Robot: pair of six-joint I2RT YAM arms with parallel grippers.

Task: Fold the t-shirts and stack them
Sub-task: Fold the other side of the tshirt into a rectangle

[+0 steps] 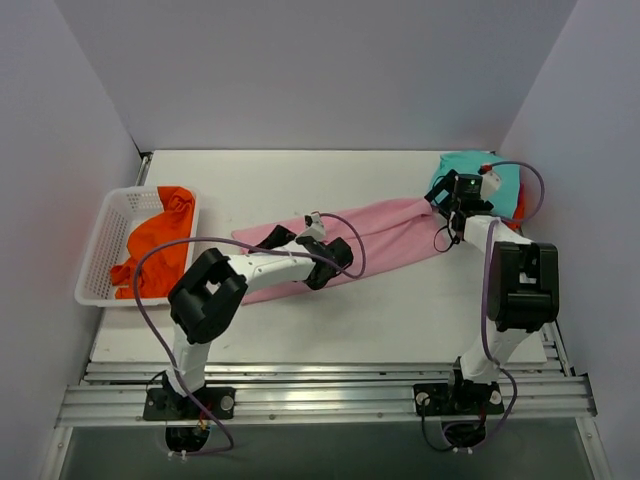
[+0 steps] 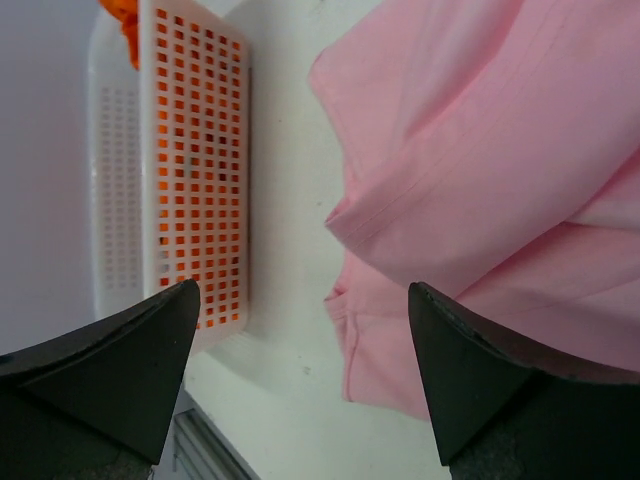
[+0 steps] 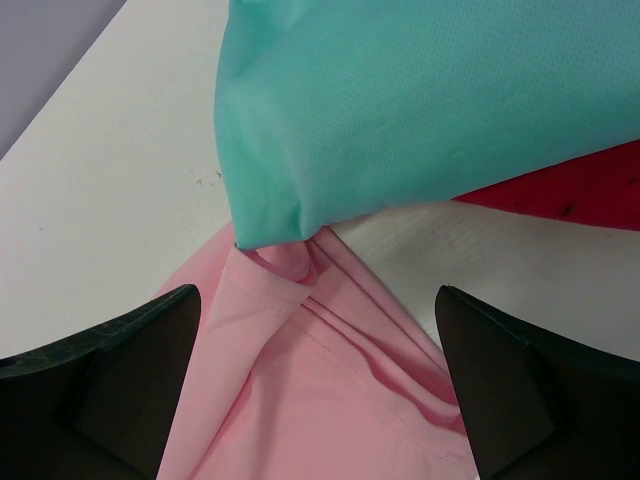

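One white plastic mesh basket [image 1: 97,262] at the left edge of the worktop [image 1: 300,180] holds one crumpled orange t-shirt [image 1: 158,245]. Three more lie outside it: a pink t-shirt [image 1: 385,232], a long soft band across the middle, and a teal t-shirt [image 1: 465,163] atop a red t-shirt [image 1: 519,205], far right. The left tool [image 2: 302,290] and right tool [image 3: 317,290] gape empty over pink cloth.

The red t-shirt [image 3: 580,190] lies mostly hidden beneath the teal t-shirt [image 3: 420,100].
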